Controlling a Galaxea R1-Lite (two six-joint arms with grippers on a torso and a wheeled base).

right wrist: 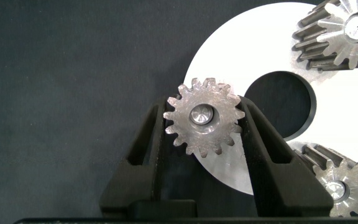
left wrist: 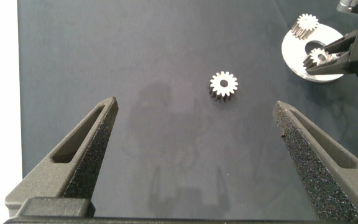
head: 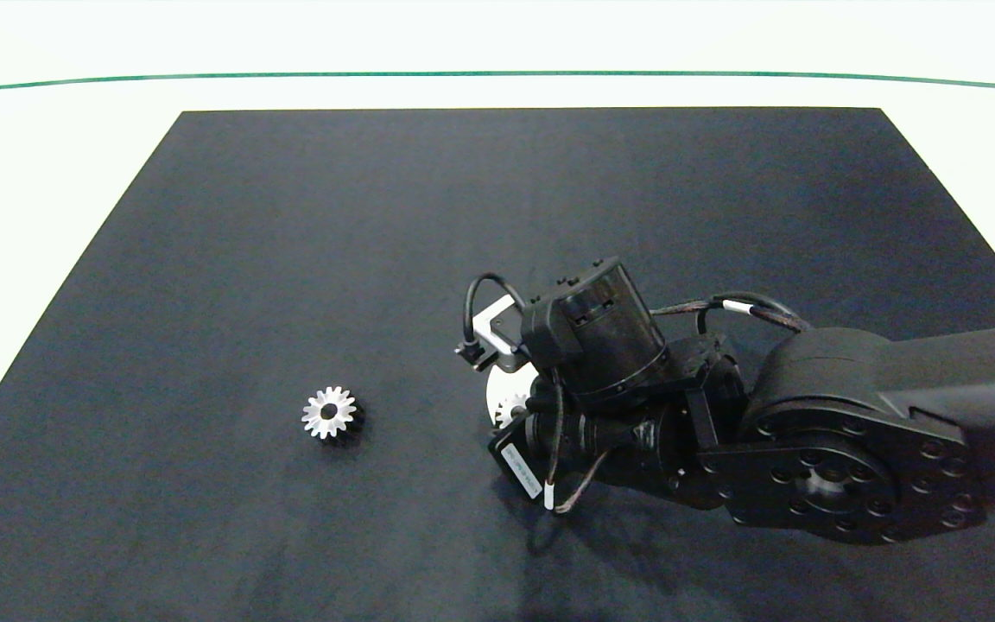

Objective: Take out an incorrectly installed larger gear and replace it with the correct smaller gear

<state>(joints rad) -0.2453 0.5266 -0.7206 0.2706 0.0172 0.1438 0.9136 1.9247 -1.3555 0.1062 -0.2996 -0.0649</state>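
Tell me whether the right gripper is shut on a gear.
Shut: the right gripper has a finger pressed against each side of the larger gear, at the disc's edge.

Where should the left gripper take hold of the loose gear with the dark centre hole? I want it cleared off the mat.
Come straight down from above and close on the toothed rim of the smaller gear, fingers on opposite sides. It lies flat on the black mat, hole upward, with clear space around it. The left gripper is open and facing it.

Right arm reached in from the right over mid-table, wrist bent downward. Right gripper (right wrist: 205,134) had both fingers closed against opposite sides of the larger gear (right wrist: 204,117). Left gripper (left wrist: 194,146) hovered above the surface — fingers wide apart, holding nothing.
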